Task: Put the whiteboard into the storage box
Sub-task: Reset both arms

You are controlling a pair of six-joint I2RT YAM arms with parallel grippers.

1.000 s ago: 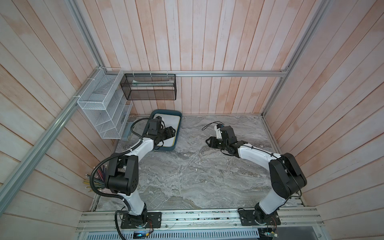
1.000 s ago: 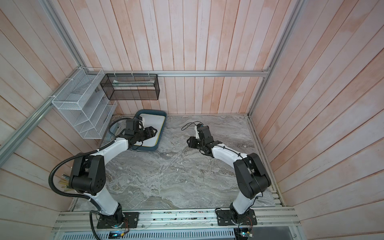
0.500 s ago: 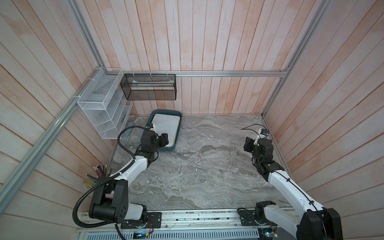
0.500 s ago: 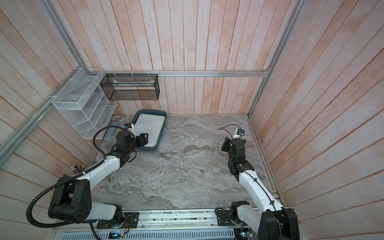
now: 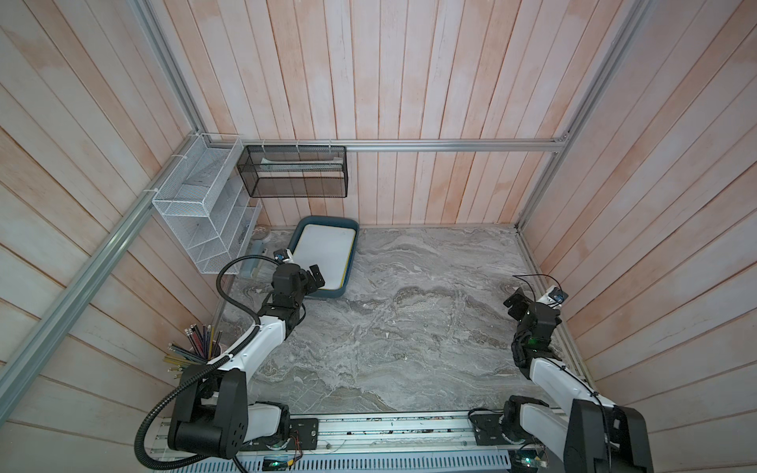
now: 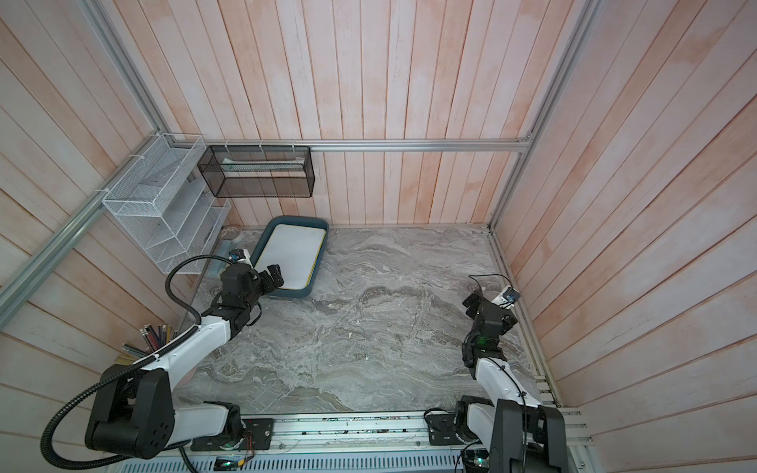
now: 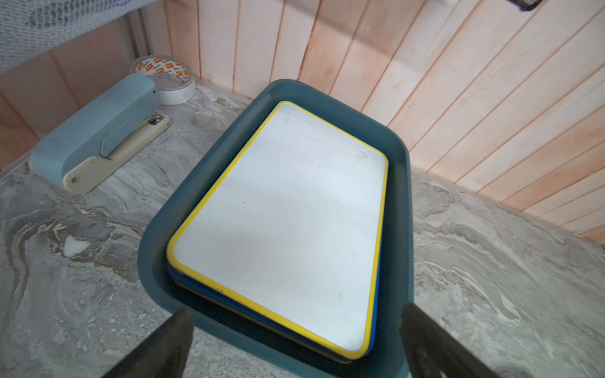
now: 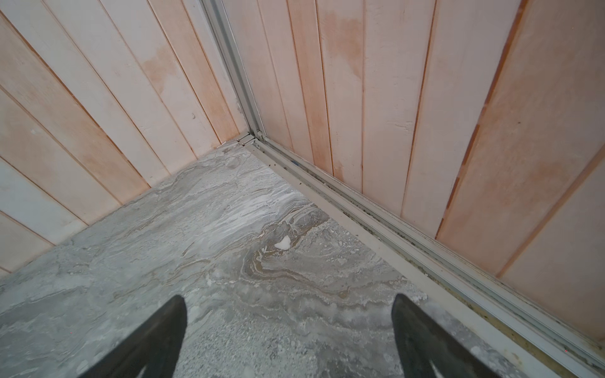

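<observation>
Left wrist view: looks down on the storage box (image 7: pixel 397 196) with the whiteboard (image 7: pixel 281 222) in it. The left claw (image 7: pixel 293 309) stands wide at the box's near end, with nothing between its dark fingers (image 7: pixel 170 343).
Right wrist view: bare grey marbled desk (image 8: pixel 229 229) meeting two plank walls and a metal rail. The right claw (image 8: pixel 288 298) is spread wide and empty, and neither box nor board shows here.
Edges: in both top views the storage box (image 5: pixel 327 220) (image 6: pixel 301 219) has its far end close to the back wall. One long side faces the white wire rack (image 5: pixel 200 209), and the other faces open desk.
Open room: the desk (image 5: pixel 409 327) from the box across to the right claw (image 5: pixel 519 304) carries nothing. That claw is well apart from the box, near the opposite side wall.
Left claw from above: the left claw (image 5: pixel 308 280) hangs just over the box's near end.
Seen only close up: a blue-framed board lies under the top one, with a further edge beneath it. The pale blue stapler (image 7: pixel 98 134) and the tape roll (image 7: pixel 167 81) lie beside the box on its rack side.
Seen only from above: a black mesh basket (image 5: pixel 295 172) hangs on the wall over the box's far end. A cup of pencils (image 5: pixel 196 344) stands well off from the box, by the left arm.
Whiteboard look: white face with faint smudges, thin yellow frame, rounded corners.
Whiteboard place: it lies flat inside the box, on top of the stack, set slightly askew to the box walls.
</observation>
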